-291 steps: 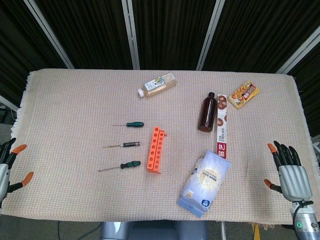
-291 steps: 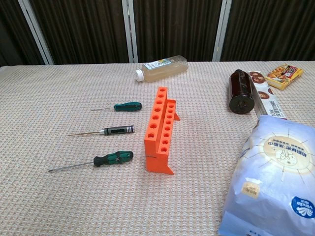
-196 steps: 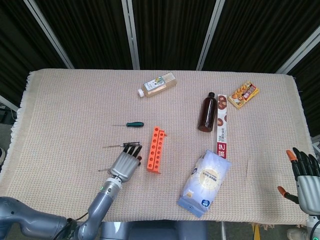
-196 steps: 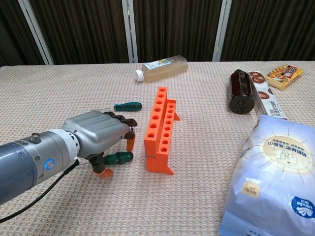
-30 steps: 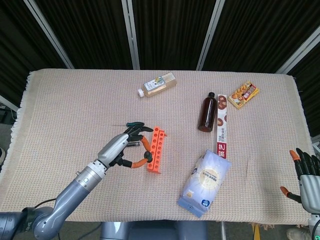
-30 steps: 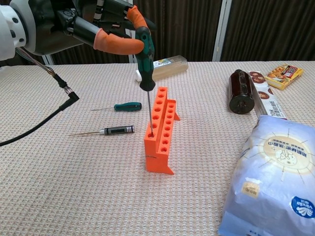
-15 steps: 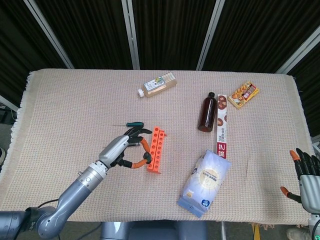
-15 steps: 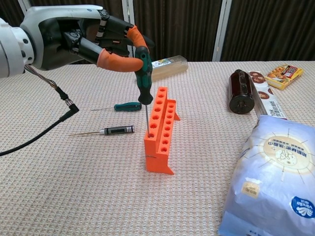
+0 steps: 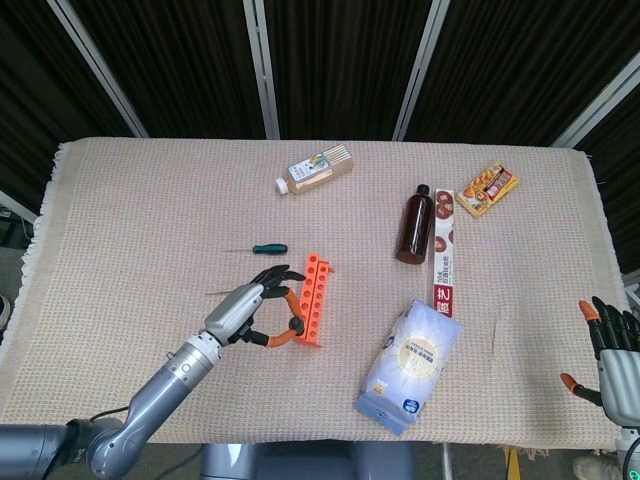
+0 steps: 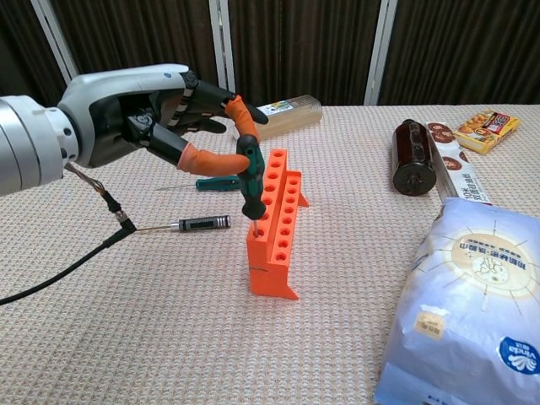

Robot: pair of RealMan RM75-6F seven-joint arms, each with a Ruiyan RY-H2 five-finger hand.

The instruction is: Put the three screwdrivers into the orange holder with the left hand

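Fingers (image 10: 202, 159) of the left hand (image 10: 139, 114) pinch the green screwdriver (image 10: 251, 181), its shaft sunk upright into the orange holder (image 10: 274, 228). Next, I'd say, it must let go and fetch the black-handled screwdriver (image 10: 200, 224) lying on the counter (image 10: 126, 321).

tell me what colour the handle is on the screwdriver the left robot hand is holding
Green and black; the screwdriver handle shows best in the chest view.

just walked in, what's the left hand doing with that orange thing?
The left hand pinches a green-handled screwdriver upright, its shaft down in a hole at the near end of the orange holder. Two more screwdrivers lie on the cloth left of the holder: a black-handled one and a small green one. The right hand sits idle at the table's edge, open.
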